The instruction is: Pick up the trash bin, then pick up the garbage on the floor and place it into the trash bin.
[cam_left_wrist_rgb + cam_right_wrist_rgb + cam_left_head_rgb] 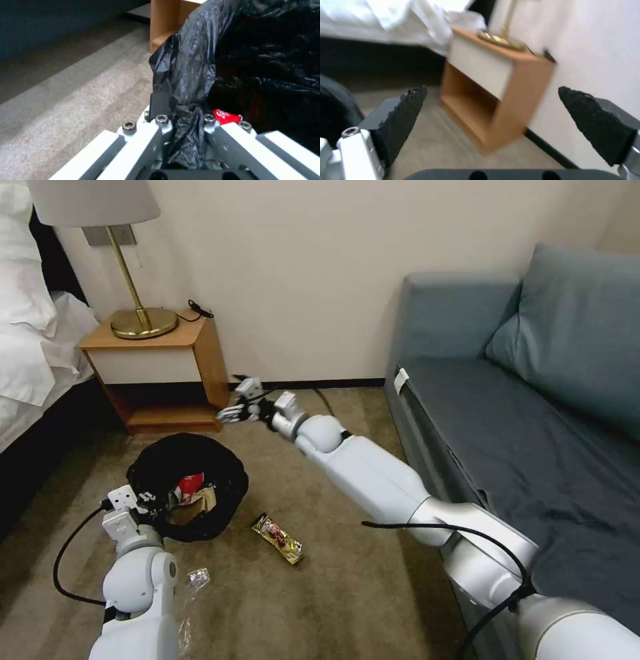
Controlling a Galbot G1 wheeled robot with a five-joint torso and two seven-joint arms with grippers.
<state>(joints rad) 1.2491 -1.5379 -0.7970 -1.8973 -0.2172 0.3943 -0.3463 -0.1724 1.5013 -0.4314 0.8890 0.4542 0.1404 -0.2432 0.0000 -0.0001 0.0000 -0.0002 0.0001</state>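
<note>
The trash bin [167,463], lined with a crinkled black bag, is held up off the carpet. My left gripper [151,503] is shut on its near rim; in the left wrist view the left gripper [183,113] pinches a fold of the black bag [200,57]. Inside lie a red-and-white snack bag [190,485] [226,116] and a brown paper bag [200,504]. A gold-brown snack wrapper [278,539] lies on the floor right of the bin. A clear crinkled piece [197,579] lies beside my left arm. My right gripper [238,403] [500,112] hangs open and empty beyond the bin, near the nightstand.
A wooden nightstand [160,373] [500,82] with a brass lamp [137,307] stands against the wall behind the bin. A bed [27,347] is at the left, a blue-grey sofa [520,413] at the right. Open carpet [347,593] lies between them.
</note>
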